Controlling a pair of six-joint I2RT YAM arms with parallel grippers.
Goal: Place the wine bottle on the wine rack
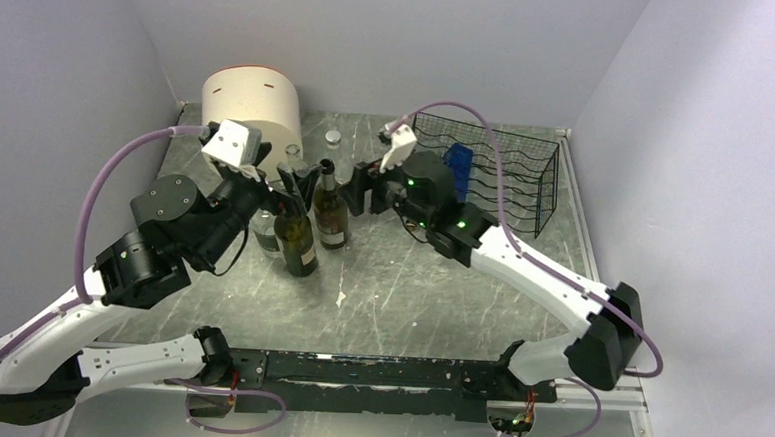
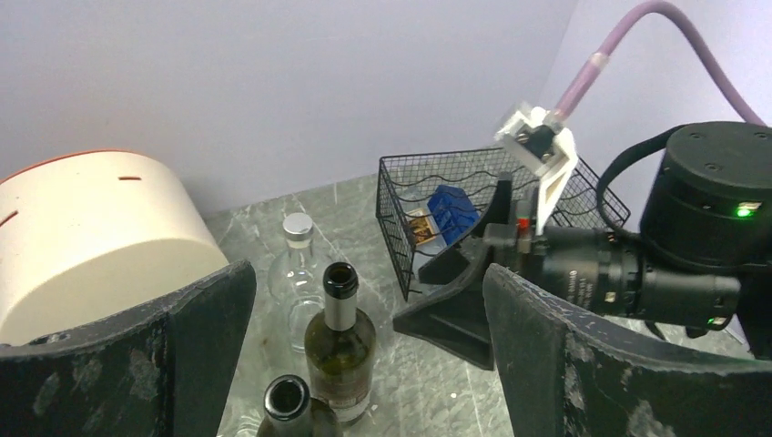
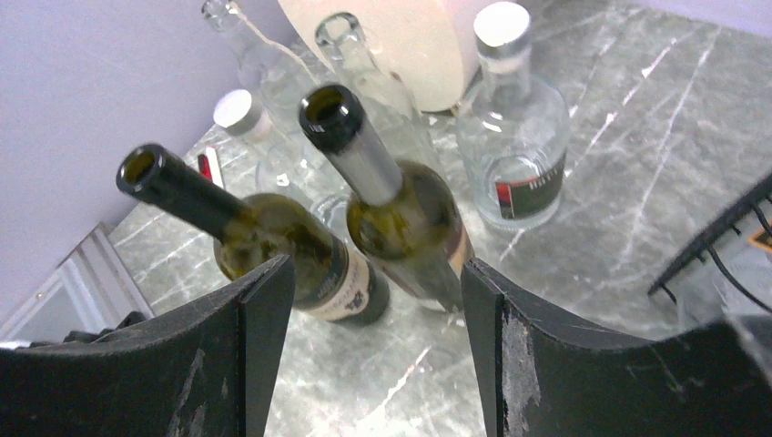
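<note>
Both the right gripper (image 3: 378,273) and the left gripper (image 2: 369,273) stand open and empty, so we should square the right one around the upright wine bottle (image 3: 401,214) mid-table, below its shoulder and clear of the neighbouring bottle (image 3: 291,250), before closing, with the wine rack (image 1: 501,174) near at the back right.

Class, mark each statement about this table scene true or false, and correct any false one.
1. Both dark wine bottles stand uncorked on the table. True.
2. A bottle already lies in the wine rack. False: no bottle lies in it; a blue item does.
3. The left gripper is shut on a bottle neck. False: it is open, holding nothing.
4. The cream cylindrical container stands left of the rack. True.
5. The silver-capped clear bottle lies on its side. False: it stands upright.
</note>
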